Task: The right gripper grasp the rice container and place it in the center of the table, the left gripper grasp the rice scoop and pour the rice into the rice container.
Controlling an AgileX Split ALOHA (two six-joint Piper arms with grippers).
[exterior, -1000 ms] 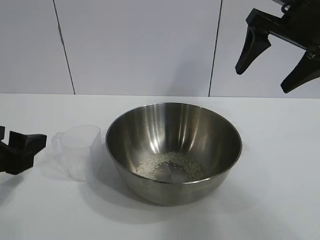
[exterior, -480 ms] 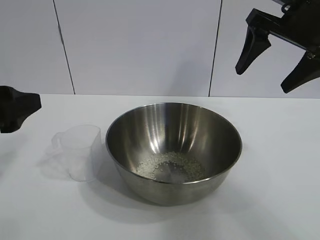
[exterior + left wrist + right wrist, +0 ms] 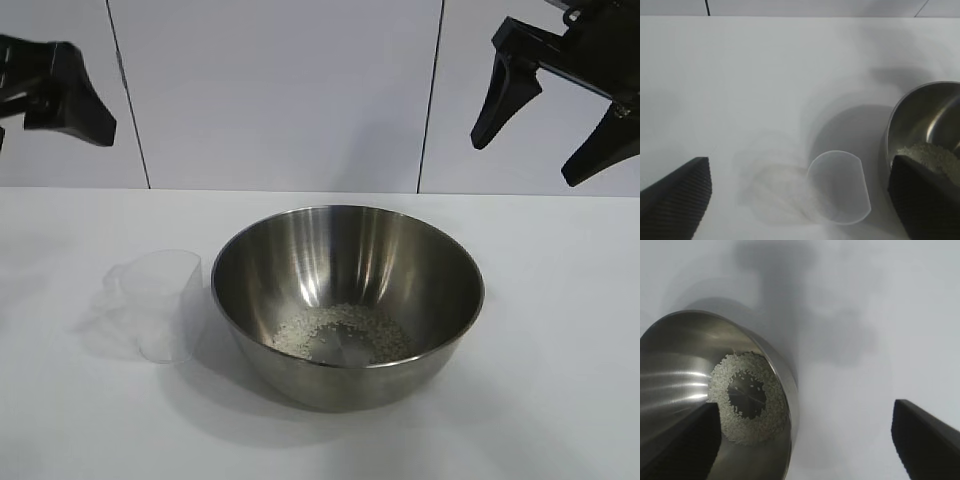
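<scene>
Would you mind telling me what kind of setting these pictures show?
Probably a robot test bench, not a kitchen: a bare white table, plain wall panels behind, and a steel bowl of rice with open black grippers above.

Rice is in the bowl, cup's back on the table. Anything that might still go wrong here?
1. The cup stands right beside the bowl; a nudge to either could tip the light cup.
2. The left gripper, open and raised over the table near the cup, could clip it if it drops back.
3. The right gripper hangs open above the bowl's far side; a low move could strike the rim and scatter the rice.
</scene>
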